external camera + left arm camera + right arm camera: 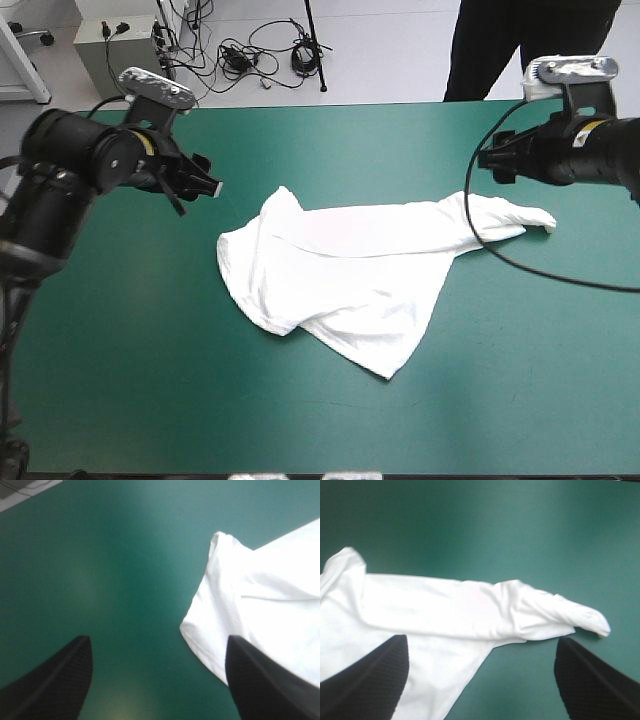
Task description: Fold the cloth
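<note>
The white T-shirt lies rumpled and partly doubled over in the middle of the table, with one narrow end stretched out to the right. My left gripper hovers open to the left of the shirt and holds nothing. In the left wrist view the left gripper stands over the cover, with the T-shirt's left edge by one finger. My right gripper hangs open above the shirt's right end. In the right wrist view the right gripper looks down on the T-shirt and its stretched end.
The teal-green cover surrounds the T-shirt on every side, with wide stretches at the near side and the left. The table's far edge runs behind both grippers.
</note>
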